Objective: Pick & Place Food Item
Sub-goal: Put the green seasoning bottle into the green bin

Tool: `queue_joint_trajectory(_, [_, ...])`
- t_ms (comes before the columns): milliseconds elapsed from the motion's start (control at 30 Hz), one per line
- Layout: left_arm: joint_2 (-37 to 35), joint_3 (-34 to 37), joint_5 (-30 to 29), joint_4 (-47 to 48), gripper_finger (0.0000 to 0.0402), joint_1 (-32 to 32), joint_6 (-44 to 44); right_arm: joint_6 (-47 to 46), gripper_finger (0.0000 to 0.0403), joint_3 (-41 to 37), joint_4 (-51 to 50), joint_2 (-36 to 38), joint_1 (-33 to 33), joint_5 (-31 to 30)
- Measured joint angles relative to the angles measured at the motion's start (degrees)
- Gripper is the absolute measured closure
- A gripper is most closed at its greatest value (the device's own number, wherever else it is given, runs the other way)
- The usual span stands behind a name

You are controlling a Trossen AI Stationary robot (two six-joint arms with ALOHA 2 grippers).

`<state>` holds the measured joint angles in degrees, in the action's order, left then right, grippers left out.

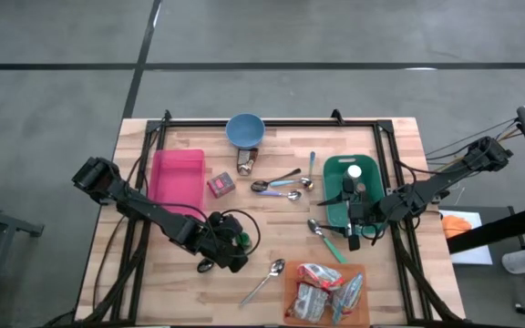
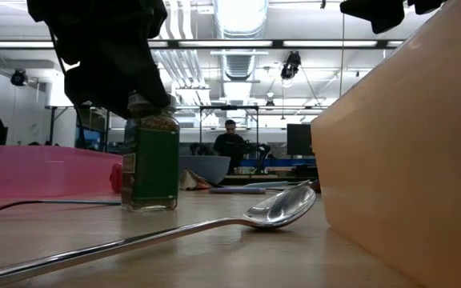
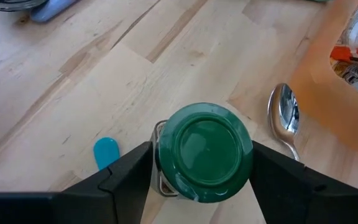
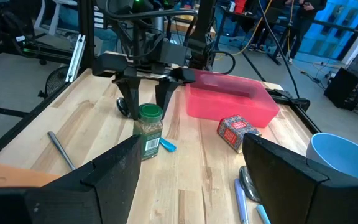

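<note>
Jar of dried herbs stands upright on the surface beside a spoon, left gripper around its green lid, jaws apart, not clamped. Looks light, rigid, probably slick; I'd grab below the lid. Right gripper waits, jaws apart.

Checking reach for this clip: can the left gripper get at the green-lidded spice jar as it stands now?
Probably yes. The left gripper hangs right over the upright spice jar, its open fingers standing either side of the green lid, apparently not clamped.
</note>
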<state>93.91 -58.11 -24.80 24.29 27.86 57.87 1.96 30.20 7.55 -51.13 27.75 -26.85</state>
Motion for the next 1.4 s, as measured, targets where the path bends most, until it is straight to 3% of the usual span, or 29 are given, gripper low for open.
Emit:
queue_joint_trajectory(1167, [-0.09,0.00,-0.02,0.09,0.0145,-0.02,-1.53,0.00,0.0126,0.00,0.00,0.00,-0.01,0.00])
queue_joint_trajectory(1400, [-0.21,-0.04,-0.26,1.55,0.0095,-0.04,-1.07,0.00,0.0126,0.00,0.01,0.00,-0.01,0.00])
